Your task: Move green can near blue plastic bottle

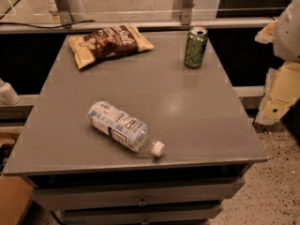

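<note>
Off the table's [197, 107] right side you have the gripper [277, 95], pale and cream-coloured, hanging beyond the edge and level with the table's middle. It is wide open. Your green can [195, 47] stands upright near the table's far right corner, silver top up. Your blue plastic bottle [119, 126] lies on its side toward the table's front, left of its middle, with the white cap [158, 148] pointing front-right. You also see a snack bag [110, 42] lying flat at the table's far left
</note>
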You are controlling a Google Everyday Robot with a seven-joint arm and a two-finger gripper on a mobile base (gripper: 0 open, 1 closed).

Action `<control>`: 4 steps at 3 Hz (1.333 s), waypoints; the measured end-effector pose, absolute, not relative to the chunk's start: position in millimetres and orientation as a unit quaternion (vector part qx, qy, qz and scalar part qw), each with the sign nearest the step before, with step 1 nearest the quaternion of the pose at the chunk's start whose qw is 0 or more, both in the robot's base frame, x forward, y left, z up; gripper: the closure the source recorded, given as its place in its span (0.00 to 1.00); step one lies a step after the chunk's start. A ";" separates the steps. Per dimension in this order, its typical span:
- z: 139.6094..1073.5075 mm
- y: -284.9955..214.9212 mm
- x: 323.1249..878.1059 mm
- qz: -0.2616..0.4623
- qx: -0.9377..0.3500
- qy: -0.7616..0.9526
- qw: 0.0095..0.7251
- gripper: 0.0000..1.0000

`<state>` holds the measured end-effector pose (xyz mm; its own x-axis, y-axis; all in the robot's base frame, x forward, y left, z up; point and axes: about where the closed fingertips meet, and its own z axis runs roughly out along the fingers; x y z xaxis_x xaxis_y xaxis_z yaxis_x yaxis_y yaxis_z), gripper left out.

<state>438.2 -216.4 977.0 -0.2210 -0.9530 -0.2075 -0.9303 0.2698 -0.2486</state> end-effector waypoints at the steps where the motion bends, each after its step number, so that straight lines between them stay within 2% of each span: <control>1: 977.0 -216.4 438.2 -0.035 -0.603 0.781 0.160 0.00; 3: 947.1 -228.6 468.6 -0.012 -0.574 0.795 0.197 0.00; 4: 908.3 -239.5 506.0 0.005 -0.537 0.813 0.224 0.00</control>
<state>506.0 -239.5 908.3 -0.3229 -0.8711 -0.3701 -0.8755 0.4234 -0.2326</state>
